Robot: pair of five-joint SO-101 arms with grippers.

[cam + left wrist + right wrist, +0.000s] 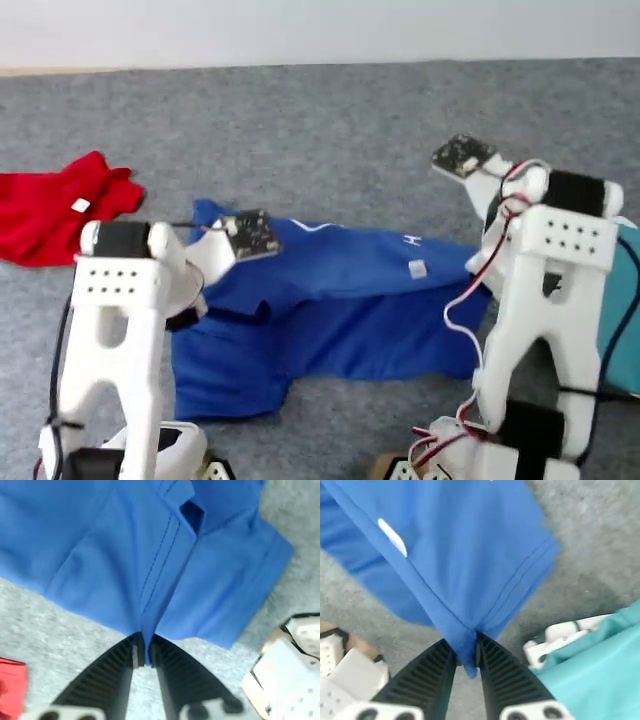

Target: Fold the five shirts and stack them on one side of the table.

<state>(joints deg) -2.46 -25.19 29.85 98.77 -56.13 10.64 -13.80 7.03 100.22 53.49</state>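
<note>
Table (350, 120) holds blue shirt (340, 290) between red shirt (50, 215), teal shirt (630, 320).

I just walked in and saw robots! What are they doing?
Two robot arms are holding a blue shirt that lies on the grey table. The left claw pinches one edge and the right claw pinches another. A red shirt lies crumpled at one side, a teal shirt at the other.

The red shirt (45, 215) runs off the high view's left edge; the teal shirt (625, 320) is cut by its right edge and partly behind the right arm (545, 290). The left arm (110, 320) hides part of the blue shirt (340, 300).
</note>
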